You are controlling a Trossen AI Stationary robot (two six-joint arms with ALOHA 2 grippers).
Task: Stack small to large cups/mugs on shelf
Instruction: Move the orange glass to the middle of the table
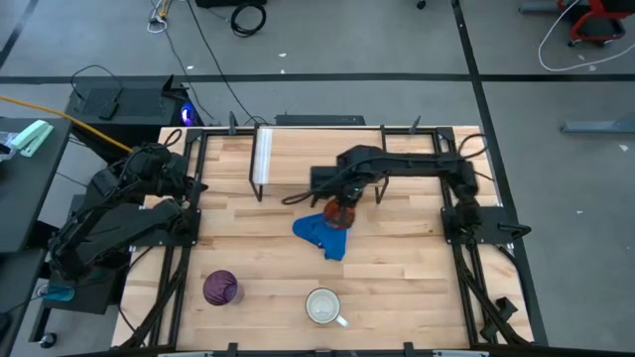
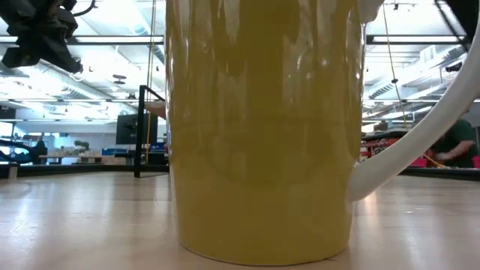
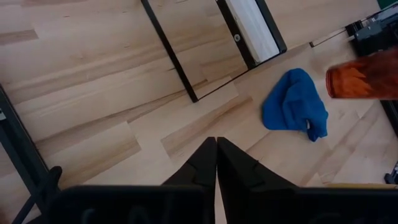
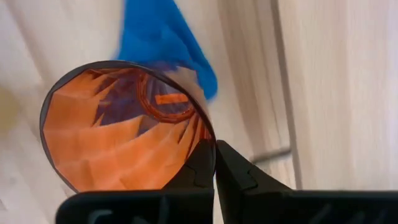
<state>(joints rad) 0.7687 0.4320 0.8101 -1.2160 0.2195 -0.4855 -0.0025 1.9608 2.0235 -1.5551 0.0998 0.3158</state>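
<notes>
My right gripper (image 1: 337, 203) reaches from the right to the table's middle and is shut on the translucent orange cup (image 1: 339, 212), just over the far edge of a crumpled blue cloth (image 1: 322, 235). The purple tumbler (image 1: 220, 288) and the mustard-yellow mug (image 1: 322, 305) stand on their bases near the near edge. The mug (image 2: 262, 127) fills the low view. The light-wood shelf (image 1: 263, 154) with black wire legs sits at the far edge of the table. My left gripper (image 3: 216, 155) is shut and hovers over the left edge. My right gripper pinches the orange cup's rim (image 4: 210, 140), with one finger (image 4: 198, 169) inside the mouth and the other outside the wall. The fingers come from above, pointing down. The cup hangs below them, mouth up toward the wrist, lifted off the table over the cloth (image 4: 161, 37).
Black frame rails run along the table's left and right sides. Bare wood lies between the shelf (image 3: 252, 28) and the cloth (image 3: 293, 106), and between the cloth and the two near vessels. The room beyond the far edge shows in the low view.
</notes>
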